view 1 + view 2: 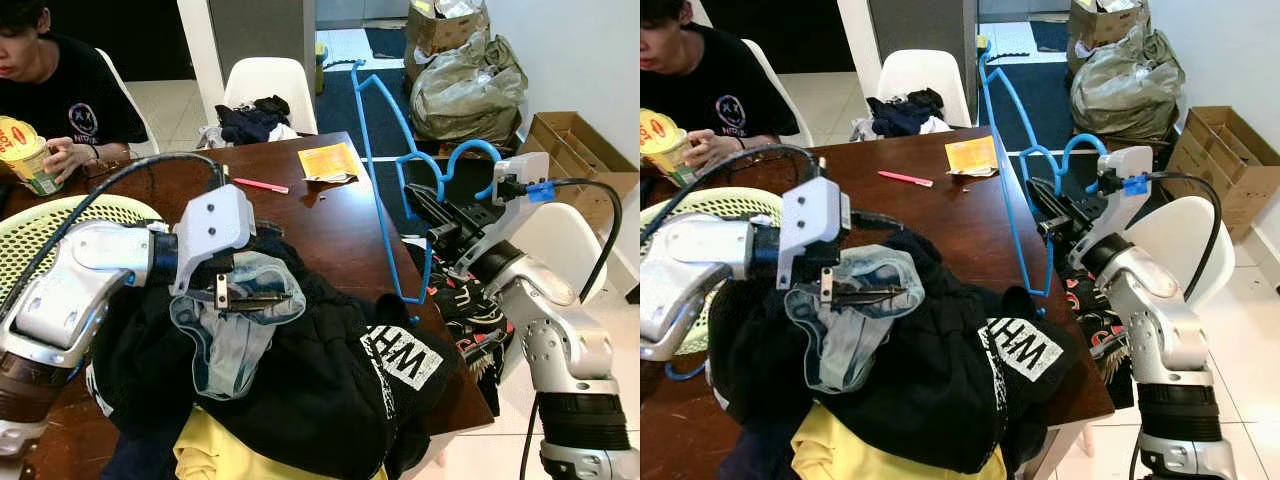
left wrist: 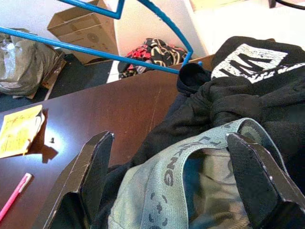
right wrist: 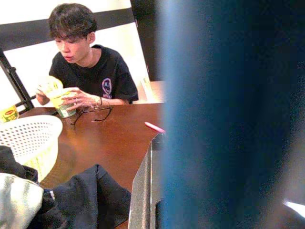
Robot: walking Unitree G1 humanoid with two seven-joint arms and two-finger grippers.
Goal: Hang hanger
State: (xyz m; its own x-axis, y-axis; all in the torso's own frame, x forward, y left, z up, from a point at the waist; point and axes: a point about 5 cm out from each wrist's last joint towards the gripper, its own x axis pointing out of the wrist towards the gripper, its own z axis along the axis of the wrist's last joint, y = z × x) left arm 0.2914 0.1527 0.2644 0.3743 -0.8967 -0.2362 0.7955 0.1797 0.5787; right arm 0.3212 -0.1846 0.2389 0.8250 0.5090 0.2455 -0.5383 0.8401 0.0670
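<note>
1. Right of centre in the left eye view, your right gripper [image 1: 432, 218] pinches the blue hanger [image 1: 385, 170] near its hook, frame dangling past the wooden table [image 1: 330, 225] edge; a loose pinch could let it swing or slip.
2. At centre frame, your left gripper [image 1: 250, 298] hovers, fingers spread wide, over the grey-blue garment [image 1: 235, 335] atop the black clothes pile [image 1: 330, 390].
3. The hanger's lower corner sits just beside the pile and could snag fabric.
4. A person [image 1: 50, 95] sits upper left; mind wide swings.
</note>
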